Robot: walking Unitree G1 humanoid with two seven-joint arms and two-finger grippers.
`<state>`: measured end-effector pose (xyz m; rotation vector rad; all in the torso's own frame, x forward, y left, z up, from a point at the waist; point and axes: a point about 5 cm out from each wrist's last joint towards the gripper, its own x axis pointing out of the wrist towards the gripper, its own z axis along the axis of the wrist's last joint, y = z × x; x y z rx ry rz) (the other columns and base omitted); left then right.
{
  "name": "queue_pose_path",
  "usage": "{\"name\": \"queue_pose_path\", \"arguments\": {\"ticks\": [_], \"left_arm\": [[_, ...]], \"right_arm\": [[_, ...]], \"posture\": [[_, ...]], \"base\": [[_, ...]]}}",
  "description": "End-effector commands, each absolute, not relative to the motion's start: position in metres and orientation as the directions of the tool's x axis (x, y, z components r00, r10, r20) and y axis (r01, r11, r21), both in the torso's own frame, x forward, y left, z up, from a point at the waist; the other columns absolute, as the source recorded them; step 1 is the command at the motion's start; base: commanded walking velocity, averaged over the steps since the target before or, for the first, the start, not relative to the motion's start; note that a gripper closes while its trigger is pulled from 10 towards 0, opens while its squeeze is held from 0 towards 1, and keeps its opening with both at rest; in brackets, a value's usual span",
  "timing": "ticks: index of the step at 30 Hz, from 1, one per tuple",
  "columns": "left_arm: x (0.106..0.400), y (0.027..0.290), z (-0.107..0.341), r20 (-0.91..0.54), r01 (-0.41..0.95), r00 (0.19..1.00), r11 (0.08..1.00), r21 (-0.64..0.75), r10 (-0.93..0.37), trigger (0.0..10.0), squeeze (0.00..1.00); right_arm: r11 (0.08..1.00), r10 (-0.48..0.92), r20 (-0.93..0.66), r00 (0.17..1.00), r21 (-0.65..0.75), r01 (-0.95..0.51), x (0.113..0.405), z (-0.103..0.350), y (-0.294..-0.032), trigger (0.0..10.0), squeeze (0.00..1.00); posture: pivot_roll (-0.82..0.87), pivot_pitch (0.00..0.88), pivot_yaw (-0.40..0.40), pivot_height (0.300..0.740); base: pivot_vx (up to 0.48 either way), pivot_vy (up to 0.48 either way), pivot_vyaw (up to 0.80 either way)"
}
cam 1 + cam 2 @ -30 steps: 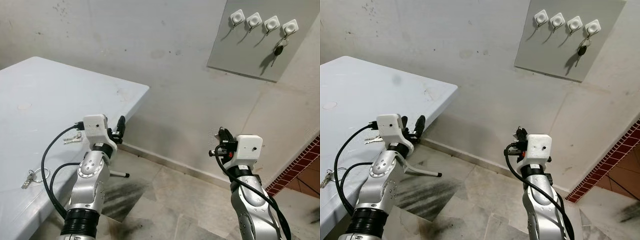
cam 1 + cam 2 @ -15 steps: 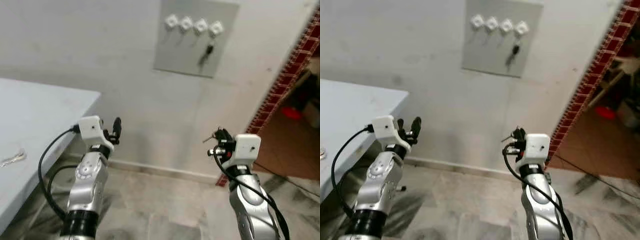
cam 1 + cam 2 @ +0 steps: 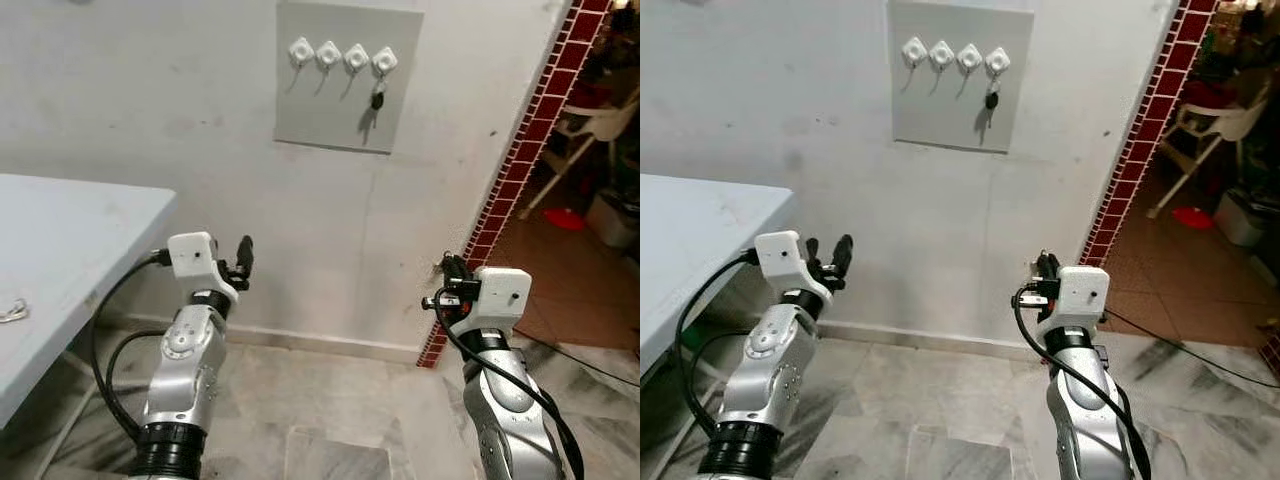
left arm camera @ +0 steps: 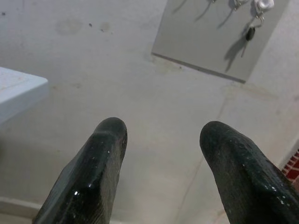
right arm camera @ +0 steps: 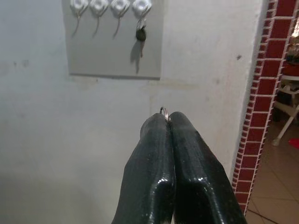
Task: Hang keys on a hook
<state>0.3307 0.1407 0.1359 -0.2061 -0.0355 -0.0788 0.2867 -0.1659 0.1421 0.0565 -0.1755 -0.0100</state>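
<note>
Between right claw (image 5: 169, 122) fingertips, key ring (image 5: 164, 111)

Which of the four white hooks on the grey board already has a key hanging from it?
The rightmost hook, nearest the red brick edge. A dark-headed key hangs below it; the other three hooks carry nothing.

I see my right gripper (image 5: 168, 116) with both fingers pressed together on a thin key ring (image 5: 163, 110) (just a sliver at the tips). Beyond and above the claw, a grey board (image 5: 114, 51) carries four white hooks (image 5: 100, 6); a dark key (image 5: 139, 34) hangs from the one nearest the red brick edging (image 5: 261, 102).
</note>
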Motion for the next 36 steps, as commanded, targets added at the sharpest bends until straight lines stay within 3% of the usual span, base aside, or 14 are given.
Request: {"name": "queue_pose_path", "arguments": {"ticks": [1,4,8,17,36], "left_arm": [[0.33,0.135,0.14,0.047,0.112,0.993,0.979,-0.172,-0.106,10.0,0.0],[0.321,0.131,0.133,0.034,0.203,0.979,0.974,-0.096,-0.201,10.0,0.0],[0.317,0.133,0.129,0.017,0.249,0.968,0.963,-0.099,-0.249,10.0,0.0],[0.319,0.138,0.139,0.05,0.252,0.968,0.96,-0.123,-0.247,10.0,0.0],[0.322,0.152,0.152,0.088,0.216,0.975,0.962,-0.167,-0.203,10.0,0.0]], "right_arm": [[0.999,-0.03,0.193,0.981,0.051,0.021,0.286,0.149,-0.172,10.0,0.0],[1.0,-0.003,0.171,0.985,0.009,0.002,0.283,0.144,-0.177,10.0,0.0],[1.0,0.007,0.162,0.987,-0.016,-0.004,0.281,0.141,-0.181,10.0,0.0],[1.0,0.017,0.175,0.984,-0.019,-0.014,0.277,0.143,-0.182,10.0,0.0],[0.998,0.058,0.201,0.978,-0.019,-0.055,0.278,0.149,-0.176,10.0,0.0]], "posture": [[-0.06,0.0,-0.043,0.74],[-0.06,0.0,-0.04,0.74],[-0.07,0.0,-0.039,0.74],[-0.07,0.0,-0.035,0.74],[-0.05,0.0,-0.042,0.74]], "base": [[0.0,0.0,0.0],[0.0,0.0,0.0],[0.0,0.0,0.0],[0.0,0.0,0.0],[0.346,0.0,0.0]]}}
